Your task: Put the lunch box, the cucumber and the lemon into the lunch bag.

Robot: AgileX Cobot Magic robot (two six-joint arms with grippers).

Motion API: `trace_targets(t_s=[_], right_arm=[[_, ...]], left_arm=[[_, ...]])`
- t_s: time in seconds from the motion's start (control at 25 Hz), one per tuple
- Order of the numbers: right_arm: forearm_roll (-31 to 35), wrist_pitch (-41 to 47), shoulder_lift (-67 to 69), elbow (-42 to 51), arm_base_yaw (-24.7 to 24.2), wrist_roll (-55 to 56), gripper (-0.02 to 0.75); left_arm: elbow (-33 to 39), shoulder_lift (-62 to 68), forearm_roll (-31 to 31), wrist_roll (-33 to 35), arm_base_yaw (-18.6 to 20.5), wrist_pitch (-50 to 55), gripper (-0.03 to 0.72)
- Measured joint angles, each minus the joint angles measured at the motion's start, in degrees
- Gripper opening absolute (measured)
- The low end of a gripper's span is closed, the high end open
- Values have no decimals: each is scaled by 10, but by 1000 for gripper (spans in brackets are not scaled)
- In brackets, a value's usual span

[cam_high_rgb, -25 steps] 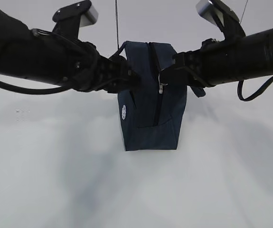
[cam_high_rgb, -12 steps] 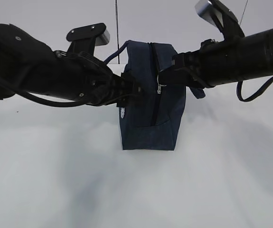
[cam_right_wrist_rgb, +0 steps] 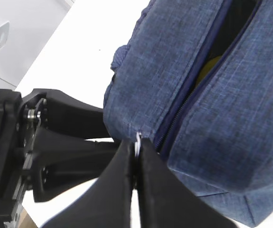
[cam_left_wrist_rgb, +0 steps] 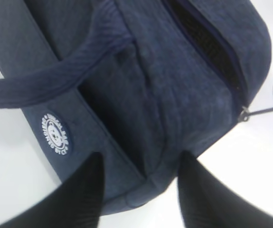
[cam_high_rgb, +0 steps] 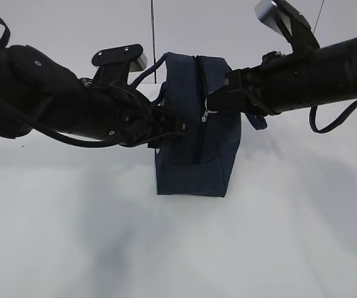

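The dark navy lunch bag (cam_high_rgb: 197, 130) stands upright on the white table, its zipper partly open. My right gripper (cam_high_rgb: 215, 102) is shut on the silver zipper pull (cam_right_wrist_rgb: 137, 140) at the bag's near end. Through the zipper gap a bit of the yellow lemon (cam_right_wrist_rgb: 211, 70) shows inside. My left gripper (cam_left_wrist_rgb: 141, 173) is open, its fingers (cam_left_wrist_rgb: 86, 190) standing either side of the bag's lower end corner, close to the round white logo (cam_left_wrist_rgb: 54, 133). In the exterior view it reaches the bag's left side (cam_high_rgb: 169, 127). The lunch box and the cucumber are hidden.
One padded handle (cam_left_wrist_rgb: 55, 78) arches across the bag's side above the left fingers. The white table (cam_high_rgb: 178, 248) stretches out in front of the bag. Both black arms meet over its middle, with a cable loop (cam_high_rgb: 333, 118) hanging under the right arm.
My left arm has dropped and pushed right against the bag, with its jaws narrowing. The bag has shifted a little left and leans. The right gripper has kept its hold on the pull.
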Motion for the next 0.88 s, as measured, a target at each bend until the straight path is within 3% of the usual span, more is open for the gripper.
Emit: trace_targets(t_s=[0.2,0.28,0.88], right_arm=[[0,0,0,0,0,0,1],[0,0,0,0,0,0,1],[43,-29,2,1,0,-1,1]], left_arm=[[0,0,-1,0,-1,-11,48],[0,0,-1,0,-1,-12,4],[0,8,-1,1,-1,9,-9]])
